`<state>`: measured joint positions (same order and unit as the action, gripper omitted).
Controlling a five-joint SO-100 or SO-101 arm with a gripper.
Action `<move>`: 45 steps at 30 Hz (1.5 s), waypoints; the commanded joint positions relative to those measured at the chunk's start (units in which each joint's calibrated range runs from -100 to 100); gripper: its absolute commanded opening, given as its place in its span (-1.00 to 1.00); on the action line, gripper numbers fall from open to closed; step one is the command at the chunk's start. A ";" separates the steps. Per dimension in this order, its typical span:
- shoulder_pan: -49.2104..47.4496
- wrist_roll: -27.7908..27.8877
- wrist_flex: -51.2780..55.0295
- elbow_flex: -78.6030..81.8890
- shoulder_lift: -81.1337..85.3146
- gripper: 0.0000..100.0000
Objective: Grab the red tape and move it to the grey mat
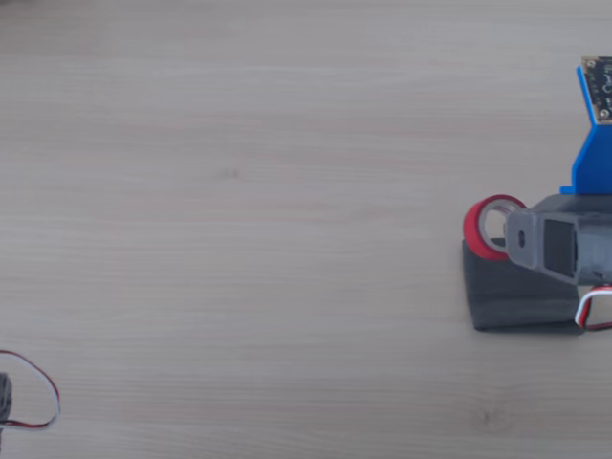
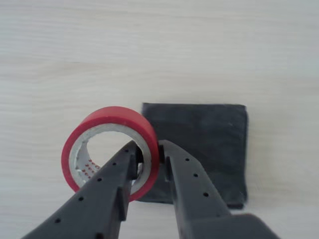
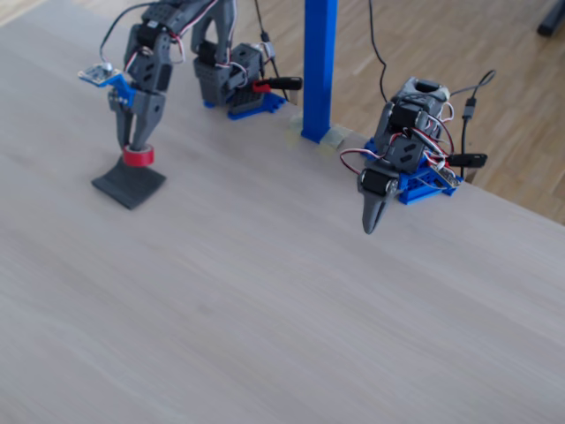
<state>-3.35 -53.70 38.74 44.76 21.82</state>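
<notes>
The red tape (image 2: 114,124) is a small red roll with a whitish core. My gripper (image 2: 148,155) is shut on its wall, one finger inside the ring and one outside. It holds the roll flat just above the left edge of the grey mat (image 2: 204,144), a dark grey square cloth on the table. In the other view the tape (image 1: 478,226) sits at the gripper's tip over the mat's (image 1: 512,296) left end. In the fixed view the tape (image 3: 138,156) hangs in the gripper (image 3: 135,148) above the mat (image 3: 129,184).
A second arm (image 3: 388,177) with its jaws pointing down stands at the right of the fixed view. A blue post (image 3: 319,66) stands at the back. Red and white wires (image 1: 33,392) lie at the lower left of the other view.
</notes>
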 commanded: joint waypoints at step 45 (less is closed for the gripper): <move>5.97 0.42 -15.17 -3.24 -25.01 -0.93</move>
<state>2.85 -53.29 24.27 44.23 -3.00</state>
